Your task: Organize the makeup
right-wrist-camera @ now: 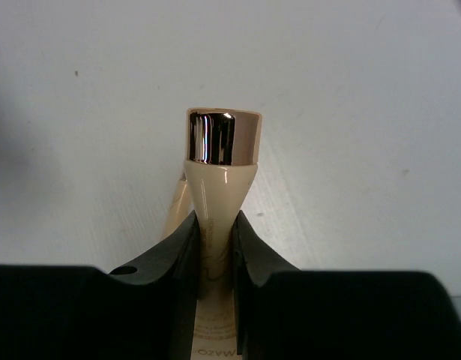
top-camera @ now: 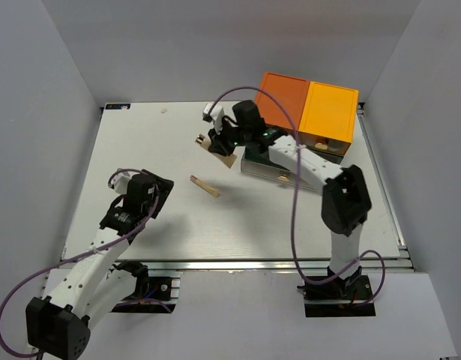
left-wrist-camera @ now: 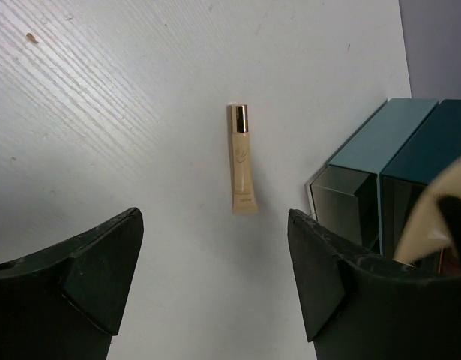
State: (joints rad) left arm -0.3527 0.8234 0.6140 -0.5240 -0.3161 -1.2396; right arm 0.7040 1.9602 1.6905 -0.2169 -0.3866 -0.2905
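Just left of the box (top-camera: 309, 112), the right gripper (right-wrist-camera: 215, 229) has its jaws clamped on a beige tube (right-wrist-camera: 214, 191), while a second tube (left-wrist-camera: 241, 161) lies loose mid-desk (top-camera: 140, 135). I judge the sorting unfinished, with at least these two left to stow. The right arm stretches far forward, and the left gripper (left-wrist-camera: 215, 225) hangs well above the desk, pointing at the loose tube with its jaws wide apart.
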